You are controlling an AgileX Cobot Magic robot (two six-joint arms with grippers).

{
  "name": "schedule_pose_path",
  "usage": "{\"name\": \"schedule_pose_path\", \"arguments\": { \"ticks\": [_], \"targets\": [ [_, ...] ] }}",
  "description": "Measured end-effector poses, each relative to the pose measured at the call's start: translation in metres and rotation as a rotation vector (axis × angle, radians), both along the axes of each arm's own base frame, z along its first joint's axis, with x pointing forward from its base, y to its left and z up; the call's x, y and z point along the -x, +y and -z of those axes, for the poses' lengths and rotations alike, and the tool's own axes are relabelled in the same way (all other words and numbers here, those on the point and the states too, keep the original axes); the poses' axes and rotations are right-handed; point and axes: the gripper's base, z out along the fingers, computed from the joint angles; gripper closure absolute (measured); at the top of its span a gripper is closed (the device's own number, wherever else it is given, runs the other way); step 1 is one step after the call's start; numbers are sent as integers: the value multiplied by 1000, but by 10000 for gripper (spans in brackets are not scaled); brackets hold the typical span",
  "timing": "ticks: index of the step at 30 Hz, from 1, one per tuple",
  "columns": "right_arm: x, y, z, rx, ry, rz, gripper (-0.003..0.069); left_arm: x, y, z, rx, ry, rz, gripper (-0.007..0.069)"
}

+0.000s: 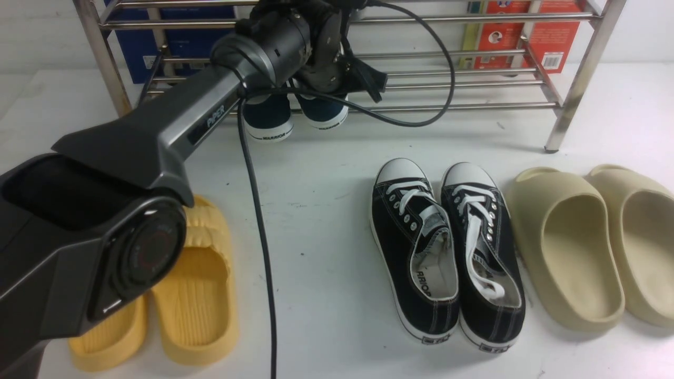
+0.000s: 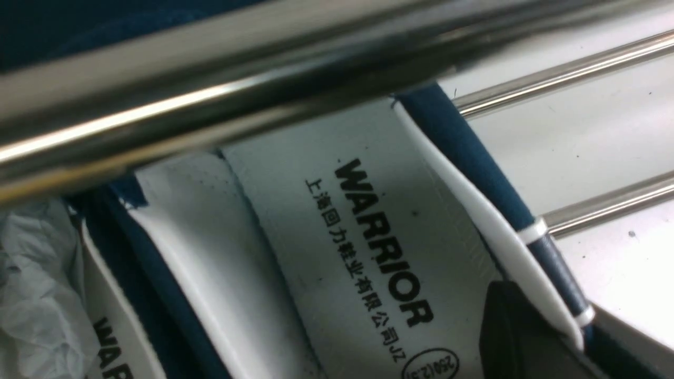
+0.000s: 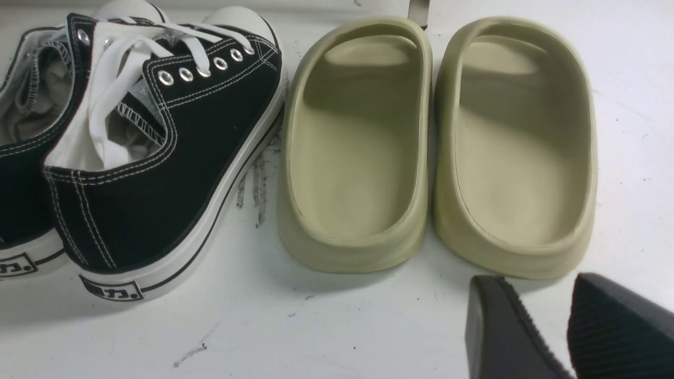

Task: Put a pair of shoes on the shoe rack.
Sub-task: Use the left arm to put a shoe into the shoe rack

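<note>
Left arm [image 1: 131, 173] fills the near left of the front view and reaches forward to the rack [image 1: 474, 84], with its cable [image 1: 263, 237] trailing back over the white table [image 1: 326, 210]. Table surface is scuffed with dark marks. Rack stands at the far edge before a pale wall [image 1: 642, 31]; a blue box [image 1: 179, 37] and a red box [image 1: 526, 37] stand behind its bars. Yellow slides [image 1: 195, 295] lie near left, partly under the arm. Black sneakers [image 1: 447, 247] lie at centre, touching side by side, and beige slides [image 1: 595, 237] lie just beside them on the right. A bare strip of table runs between the yellow slides and the sneakers up to the rack's front bar. The rack's right leg stands near the beige slides' toes. Navy shoes [image 1: 295, 118] are at the left part of the rack's lowest tier, side by side, heels toward the camera and projecting past the front bar. Left gripper [image 1: 308, 92] is at these shoes. The left wrist view shows one finger [image 2: 521, 337] inside a shoe against its side wall, and the other finger is just outside, so the jaws are shut on that wall. Right gripper [image 3: 558, 337] hangs over bare table near the beige slides' heels, jaws apart and holding nothing.
</note>
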Motion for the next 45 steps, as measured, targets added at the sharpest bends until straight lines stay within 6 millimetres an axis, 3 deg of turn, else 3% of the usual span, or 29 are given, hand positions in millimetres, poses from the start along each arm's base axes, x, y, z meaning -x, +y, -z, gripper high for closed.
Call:
{"name": "schedule_pose_path", "arguments": {
  "ticks": [11, 17, 29, 45],
  "targets": [
    [0, 0, 0, 0, 0, 0, 419, -2, 1, -2, -24, -39, 6, 461],
    [0, 0, 0, 0, 0, 0, 419, -2, 1, -3, -31, -45, 9, 425],
    [0, 0, 0, 0, 0, 0, 419, 2, 5, -24, -19, -83, 5, 382],
    [0, 0, 0, 0, 0, 0, 419, 9, 6, -25, 14, -4, -8, 378]
  ]
}}
